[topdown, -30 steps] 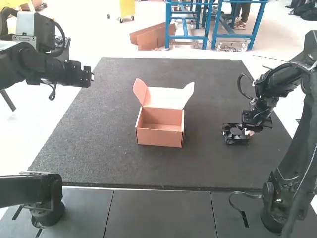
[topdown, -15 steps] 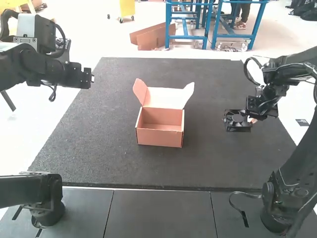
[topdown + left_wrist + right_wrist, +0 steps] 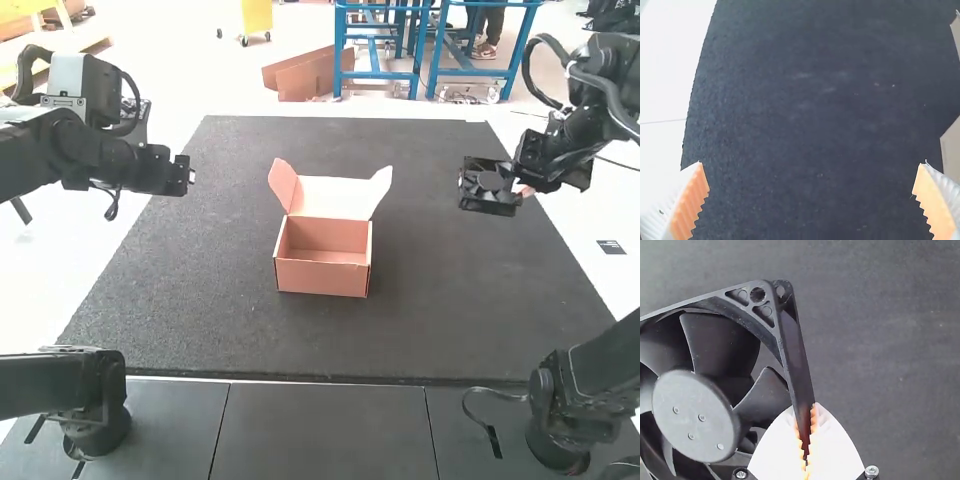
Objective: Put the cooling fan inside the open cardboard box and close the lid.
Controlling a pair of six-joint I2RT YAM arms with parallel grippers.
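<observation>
The black square cooling fan [image 3: 487, 186] hangs in the air above the mat's right side, well to the right of the box. My right gripper [image 3: 520, 190] is shut on the fan's frame edge; in the right wrist view the fan [image 3: 715, 390] is pinched between the white ribbed fingers [image 3: 805, 450]. The open brown cardboard box [image 3: 324, 255] stands mid-mat with its lid [image 3: 340, 195] raised at the back and nothing visible inside. My left gripper [image 3: 186, 176] hovers over the mat's left part, open, its orange pads [image 3: 689, 197] wide apart over bare mat.
A black mat [image 3: 200, 290] covers the table, with pale table surface [image 3: 50, 250] around it on the left and right. A corner of the box [image 3: 950, 145] shows at the edge of the left wrist view.
My right gripper has lifted the fan off the mat and carried it up and toward the far right. The left gripper dipped slightly.
</observation>
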